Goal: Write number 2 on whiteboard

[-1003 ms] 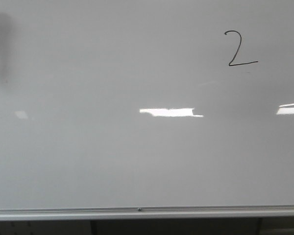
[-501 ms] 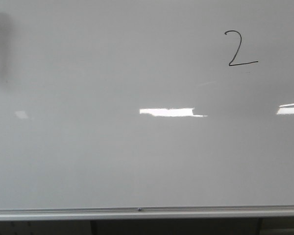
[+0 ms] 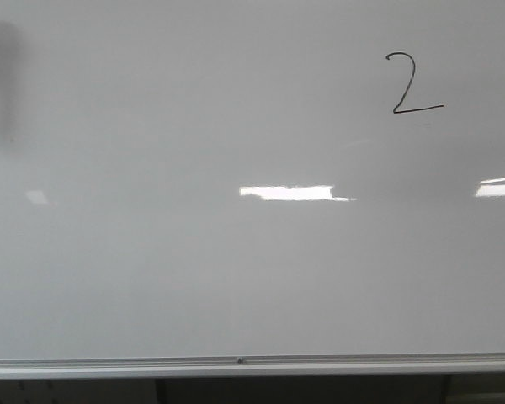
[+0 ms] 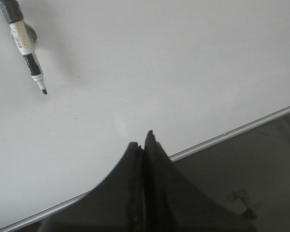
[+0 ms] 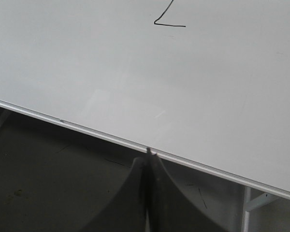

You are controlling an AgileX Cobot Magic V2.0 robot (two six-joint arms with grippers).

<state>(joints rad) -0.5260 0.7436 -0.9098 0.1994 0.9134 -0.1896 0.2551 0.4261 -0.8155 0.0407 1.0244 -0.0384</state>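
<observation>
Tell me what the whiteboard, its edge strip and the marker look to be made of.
Whiteboard: glossy pale coated panel, judging by sharp light reflections; core unclear.
Edge strip: likely brushed aluminium, silver with a dull sheen.
Marker: probably plastic, with a printed white and black barrel and dark tip.

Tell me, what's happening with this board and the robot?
A black number 2 is already drawn near the upper right of the whiteboard. Neither arm is handling anything: the left gripper and right gripper both have their jaws shut and empty. An uncapped marker lies on the board, seen from the left wrist.
</observation>
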